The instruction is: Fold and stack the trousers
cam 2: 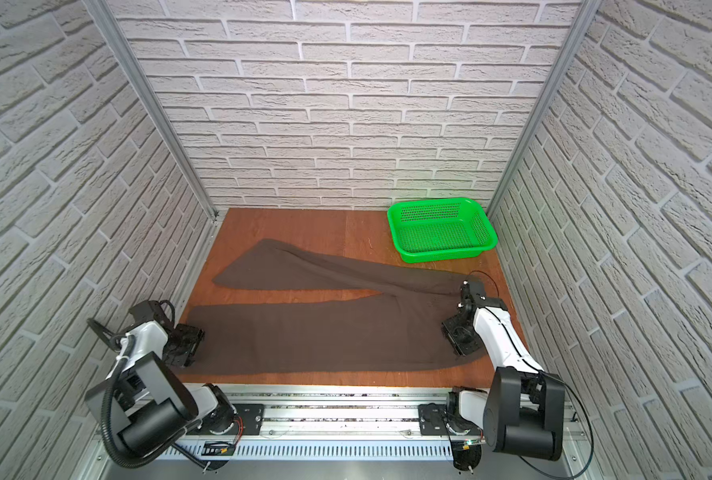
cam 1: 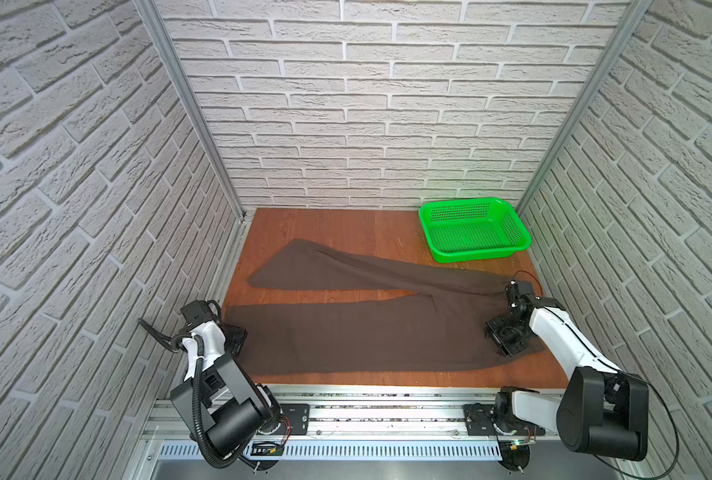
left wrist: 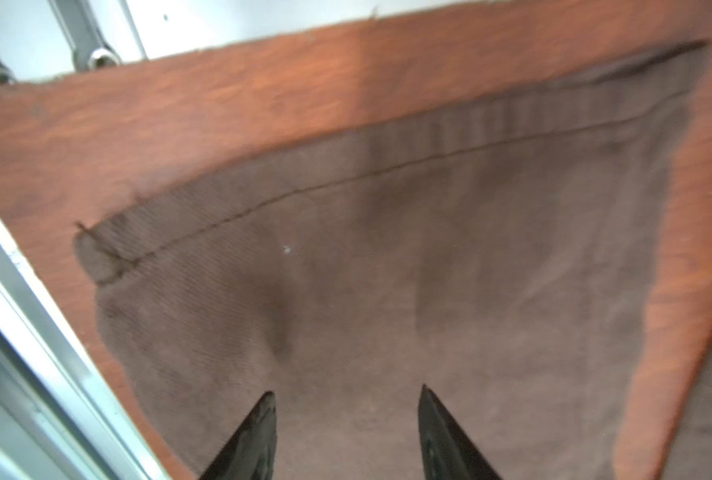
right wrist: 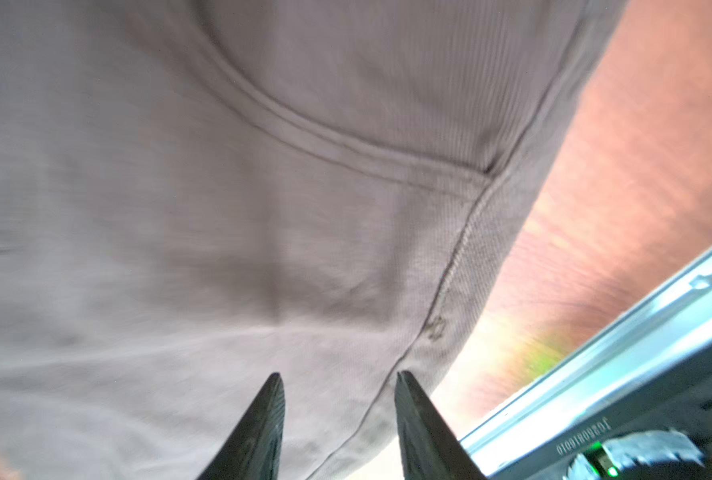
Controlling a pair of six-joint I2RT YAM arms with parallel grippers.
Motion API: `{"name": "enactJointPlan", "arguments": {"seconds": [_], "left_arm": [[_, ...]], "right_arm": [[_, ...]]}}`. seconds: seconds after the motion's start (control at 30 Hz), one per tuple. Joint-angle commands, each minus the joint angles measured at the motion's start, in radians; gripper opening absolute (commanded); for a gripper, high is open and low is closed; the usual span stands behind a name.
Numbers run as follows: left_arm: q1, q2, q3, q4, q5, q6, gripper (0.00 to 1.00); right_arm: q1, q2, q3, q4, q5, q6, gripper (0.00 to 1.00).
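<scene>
The dark brown trousers (cam 1: 346, 332) (cam 2: 304, 332) lie flat on the wooden table (cam 1: 325, 224), waistband to the right and both legs running left. The far leg angles toward the back. My left gripper (cam 1: 237, 338) (cam 2: 188, 340) hovers low over the near leg's hem. In the left wrist view it (left wrist: 347, 392) is open above flat fabric, and the stitched hem (left wrist: 387, 166) lies ahead. My right gripper (cam 1: 497, 332) (cam 2: 452, 330) sits over the waistband end. In the right wrist view it (right wrist: 339, 376) is open, its tips straddling the side (right wrist: 491, 249) seam.
A green plastic basket (cam 1: 472, 228) (cam 2: 441, 228) stands at the table's back right corner, close to the waistband. Brick-patterned walls close in on the left, back and right. A metal rail (cam 1: 387, 411) with both arm bases runs along the front edge.
</scene>
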Motion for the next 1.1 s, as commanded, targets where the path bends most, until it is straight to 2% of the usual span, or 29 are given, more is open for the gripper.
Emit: {"name": "enactJointPlan", "arguments": {"seconds": [0.0,0.23,0.43,0.63,0.9,1.07], "left_arm": [[-0.072,0.000,0.076,0.012,0.034,0.001,0.56],[-0.221,0.169,0.106,0.130,0.055,-0.088,0.52],[-0.234,0.252,0.074,0.166,0.022,-0.100,0.49],[-0.171,0.244,0.033,0.145,-0.006,-0.070,0.49],[-0.014,0.179,-0.015,0.091,-0.006,0.013,0.49],[0.016,0.149,-0.007,0.069,-0.001,0.022,0.49]], "right_arm": [[-0.002,0.028,0.110,-0.001,0.046,-0.022,0.46],[-0.002,0.295,0.287,0.104,-0.054,-0.046,0.42],[-0.007,0.410,0.271,0.148,-0.036,-0.043,0.41],[-0.046,0.402,0.134,0.153,-0.029,-0.025,0.43],[-0.093,0.257,-0.018,0.095,0.026,-0.029,0.45],[-0.097,0.196,-0.066,0.050,0.021,-0.037,0.45]]}}
